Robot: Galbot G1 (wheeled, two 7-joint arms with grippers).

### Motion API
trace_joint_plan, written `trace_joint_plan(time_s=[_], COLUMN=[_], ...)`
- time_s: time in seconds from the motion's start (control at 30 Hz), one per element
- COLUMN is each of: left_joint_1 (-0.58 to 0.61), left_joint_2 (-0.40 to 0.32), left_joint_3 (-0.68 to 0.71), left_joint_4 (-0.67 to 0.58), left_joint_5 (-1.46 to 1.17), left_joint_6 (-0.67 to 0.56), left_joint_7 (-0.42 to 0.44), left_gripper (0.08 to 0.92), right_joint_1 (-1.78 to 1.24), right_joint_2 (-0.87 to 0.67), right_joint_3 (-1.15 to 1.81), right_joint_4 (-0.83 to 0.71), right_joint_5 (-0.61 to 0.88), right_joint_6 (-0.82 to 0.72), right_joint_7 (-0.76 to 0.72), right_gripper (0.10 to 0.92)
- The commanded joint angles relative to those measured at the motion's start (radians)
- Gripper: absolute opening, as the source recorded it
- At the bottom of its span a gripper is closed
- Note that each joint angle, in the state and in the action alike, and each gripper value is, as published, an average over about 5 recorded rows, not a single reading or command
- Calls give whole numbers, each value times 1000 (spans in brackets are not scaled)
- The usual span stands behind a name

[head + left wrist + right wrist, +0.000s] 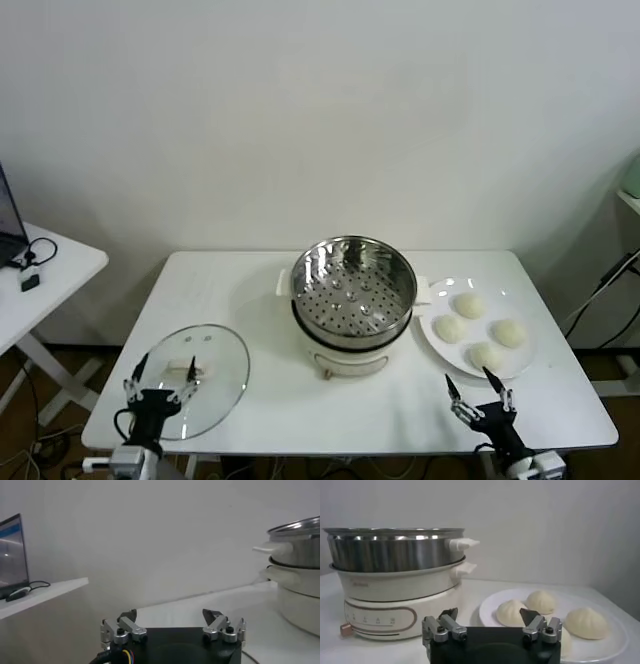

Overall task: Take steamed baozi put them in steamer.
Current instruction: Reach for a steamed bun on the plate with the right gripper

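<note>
Several cream-white steamed baozi (468,305) lie on a white plate (430,325) to the right of the steamer (352,285), a shiny steel pot with a perforated floor on a cream cooker base. The steamer holds no baozi. In the right wrist view the baozi (510,612) and the steamer (395,555) stand ahead. My right gripper (479,391) is open and empty at the table's front edge, just in front of the plate; it also shows in the right wrist view (490,615). My left gripper (160,380) is open and empty at the front left; it also shows in the left wrist view (170,616).
A round glass lid (190,380) lies flat on the white table (300,420) at the front left, under my left gripper. A side table with a laptop (10,235) and cables stands at the far left. A wall runs behind.
</note>
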Motion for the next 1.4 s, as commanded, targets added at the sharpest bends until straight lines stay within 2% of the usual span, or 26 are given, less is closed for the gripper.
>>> trace_joint_plan(time_s=[0.03,0.2,0.37,0.5,0.63,0.83,1.03,1.17,1.4], left_joint_1=[-9,-25,-35,-37,-38,-37,-36,-37,-43], left_joint_2=[16,37,57,67,73,85,92,93,96], left_joint_3=[12,25,40,52,64,66,62,63,64], left_joint_4=[-4,-7,1,0,-8,-11,-11,-14,-19], left_joint_5=[-10,-29,-48,-54,-59,-63,-69,-68,-66], left_joint_6=[-3,-2,-3,-5,-5,-2,2,6,16], left_joint_7=[1,-2,-3,-4,-5,-8,-17,-18,-19], left_gripper=[823,823,823,823,823,823,823,823,823], right_joint_1=[56,189,379,612,970,1522,1878,1988,1971], right_joint_2=[-71,-222,-454,-600,-668,-638,-521,-415,-255], right_joint_3=[55,97,33,-170,-511,-1028,-1412,-1542,-1524], right_joint_4=[4,-29,-130,-287,-487,-745,-947,-1081,-1231], right_joint_5=[-22,-7,13,-26,-88,-216,-282,-363,-489], right_joint_6=[-46,-147,-215,-213,-172,-73,-23,13,37], right_joint_7=[-56,-121,-279,-440,-610,-890,-1014,-1071,-1079], right_gripper=[823,823,823,823,823,823,823,823,823])
